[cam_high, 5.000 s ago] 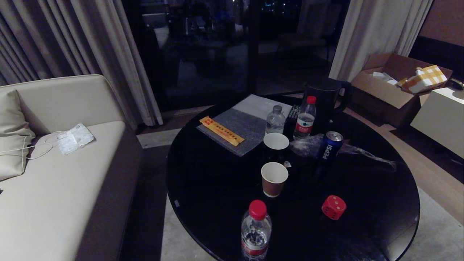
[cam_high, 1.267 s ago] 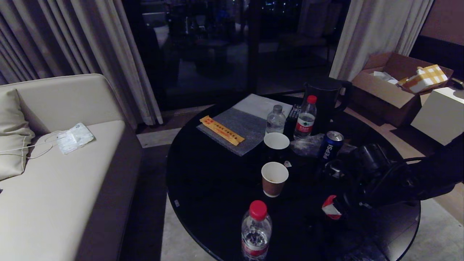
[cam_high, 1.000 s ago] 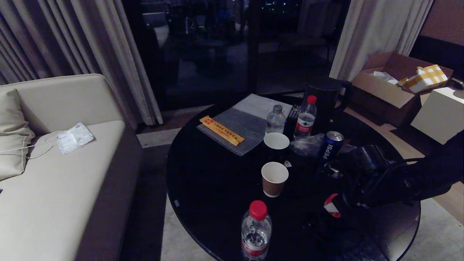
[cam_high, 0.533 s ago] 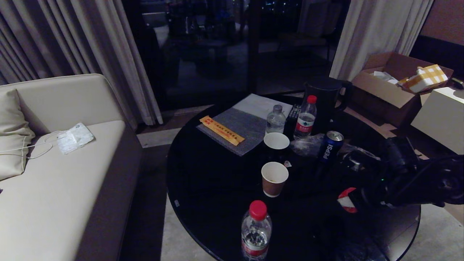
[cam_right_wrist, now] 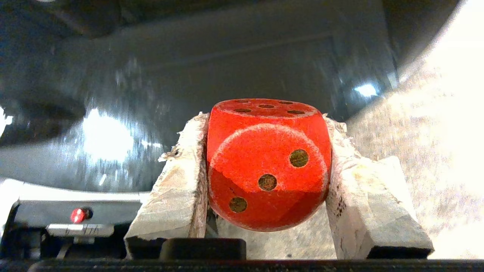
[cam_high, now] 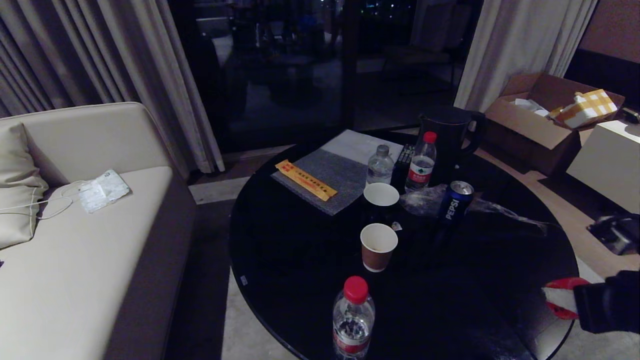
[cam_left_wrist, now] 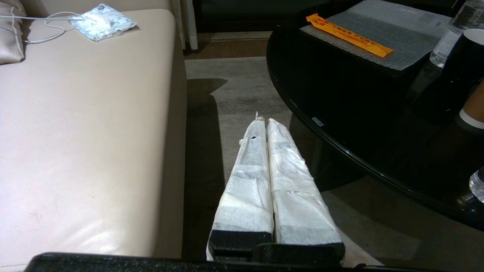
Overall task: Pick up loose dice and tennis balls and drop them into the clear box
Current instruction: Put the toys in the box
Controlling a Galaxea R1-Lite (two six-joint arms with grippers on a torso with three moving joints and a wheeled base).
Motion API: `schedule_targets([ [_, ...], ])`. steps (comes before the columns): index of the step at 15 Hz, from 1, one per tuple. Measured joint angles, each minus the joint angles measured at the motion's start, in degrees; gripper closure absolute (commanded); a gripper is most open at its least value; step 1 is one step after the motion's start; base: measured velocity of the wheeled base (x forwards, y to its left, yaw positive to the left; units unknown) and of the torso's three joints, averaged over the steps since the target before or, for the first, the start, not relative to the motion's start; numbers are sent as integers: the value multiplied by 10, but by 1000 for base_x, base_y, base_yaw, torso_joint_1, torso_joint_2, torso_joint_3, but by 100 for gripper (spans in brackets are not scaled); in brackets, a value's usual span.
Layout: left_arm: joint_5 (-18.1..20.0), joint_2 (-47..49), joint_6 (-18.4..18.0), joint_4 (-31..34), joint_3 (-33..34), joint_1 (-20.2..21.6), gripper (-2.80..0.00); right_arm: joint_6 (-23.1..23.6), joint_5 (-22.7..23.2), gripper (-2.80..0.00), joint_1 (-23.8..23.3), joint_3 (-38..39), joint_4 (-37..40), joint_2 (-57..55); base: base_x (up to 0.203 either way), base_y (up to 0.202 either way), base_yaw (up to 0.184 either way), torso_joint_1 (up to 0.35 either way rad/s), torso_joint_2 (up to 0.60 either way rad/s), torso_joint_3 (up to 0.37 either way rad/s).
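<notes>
Right tool (cam_right_wrist: pixel 266 124) pinching the red die (cam_right_wrist: pixel 267 166)
It is hanging at the table's (cam_high: pixel 310 260) right edge; left tool (cam_left_wrist: pixel 264 121), pressed together, is sitting beside the sofa (cam_left_wrist: pixel 87 124).

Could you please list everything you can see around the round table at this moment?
Round glossy table: one, black, centre.
Clear plastic water bottles: three; one near edge, two far side.
Paper cups: two, mid-table.
Pepsi can: one, blue, right of the cups.
Orange packet: one, on a grey mat.
Kettle: one, black, far edge.
Sofa: one, beige, left.
Cardboard box: one, brown, far right.
Red die: one, held.
Right gripper: clamped on the die, past the table's right edge.
Left gripper: shut, between sofa and table.
</notes>
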State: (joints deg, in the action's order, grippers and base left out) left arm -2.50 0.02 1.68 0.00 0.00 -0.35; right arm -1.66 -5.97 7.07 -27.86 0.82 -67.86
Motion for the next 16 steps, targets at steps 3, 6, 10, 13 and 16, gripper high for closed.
schedule_targets([
  [3, 0, 0, -1, 0, 0, 0, 0, -20, -7, 0, -8, 34, 75, 141, 0, 0, 0, 0, 0, 0],
  [6, 0, 0, 0, 0, 0, 0, 0, -38, -7, 0, -33, 54, 162, 278, 0, 0, 0, 0, 0, 0],
  [10, 0, 0, 0, 0, 0, 0, 0, -13, 4, 0, -68, 135, 189, 449, 0, 0, 0, 0, 0, 0],
  [13, 0, 0, 0, 0, 0, 0, 0, -15, 33, 0, -77, 233, 73, 529, 0, 0, 0, 0, 0, 0],
  [16, 0, 0, 0, 0, 0, 0, 0, -13, 52, 0, -74, 264, 15, 595, 0, 0, 0, 0, 0, 0],
])
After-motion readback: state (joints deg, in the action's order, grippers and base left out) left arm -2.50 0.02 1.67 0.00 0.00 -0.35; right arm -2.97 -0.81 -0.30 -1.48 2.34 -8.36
